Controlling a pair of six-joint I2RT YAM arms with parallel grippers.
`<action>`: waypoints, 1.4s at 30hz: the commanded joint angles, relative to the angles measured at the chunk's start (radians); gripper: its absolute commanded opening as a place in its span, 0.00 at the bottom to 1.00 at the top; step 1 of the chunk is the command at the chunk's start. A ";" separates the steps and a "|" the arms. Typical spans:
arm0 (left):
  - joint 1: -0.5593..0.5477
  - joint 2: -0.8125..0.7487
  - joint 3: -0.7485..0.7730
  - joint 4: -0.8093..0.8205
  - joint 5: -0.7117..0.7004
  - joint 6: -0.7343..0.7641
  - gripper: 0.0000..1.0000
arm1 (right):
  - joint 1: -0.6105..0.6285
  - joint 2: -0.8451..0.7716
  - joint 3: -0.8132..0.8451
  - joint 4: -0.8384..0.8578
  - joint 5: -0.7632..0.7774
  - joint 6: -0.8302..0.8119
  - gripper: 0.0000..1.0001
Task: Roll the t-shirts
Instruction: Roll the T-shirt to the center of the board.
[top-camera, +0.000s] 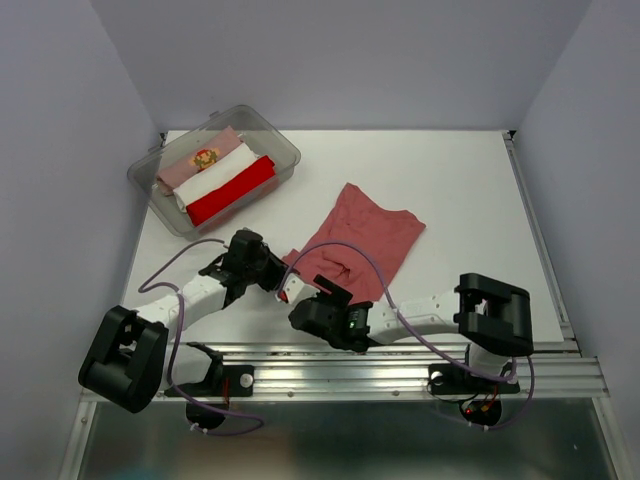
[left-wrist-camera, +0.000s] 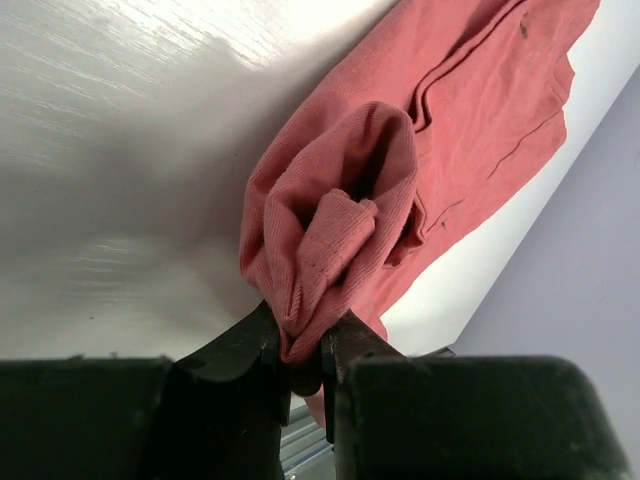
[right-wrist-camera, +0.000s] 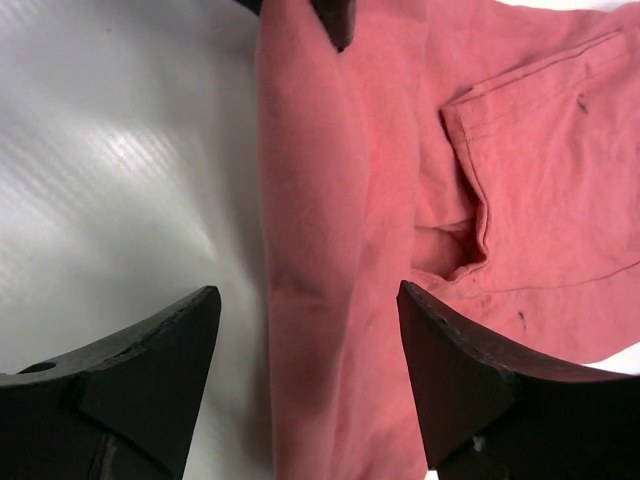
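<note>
- Looked soft, matt, finely ribbed cloth: brick-red t-shirt.
- Gleamed smooth and glossy: white table.
- Showed as clear shiny plastic: tub.
- Appeared matt black, hard: right gripper.

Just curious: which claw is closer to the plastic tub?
Left. The left gripper pinches the shirt nearer the tub; the right gripper, open, sits farther right.

Brick-red t-shirt in left gripper
</note>
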 joint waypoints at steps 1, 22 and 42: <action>-0.003 -0.012 0.035 -0.026 0.003 0.012 0.00 | 0.005 0.038 -0.017 0.173 0.109 -0.067 0.76; -0.001 -0.073 0.038 -0.034 -0.020 0.038 0.49 | -0.028 -0.027 -0.090 0.316 0.004 -0.054 0.01; 0.000 -0.248 0.168 -0.250 -0.175 0.122 0.91 | -0.328 -0.117 -0.024 0.139 -0.817 0.190 0.01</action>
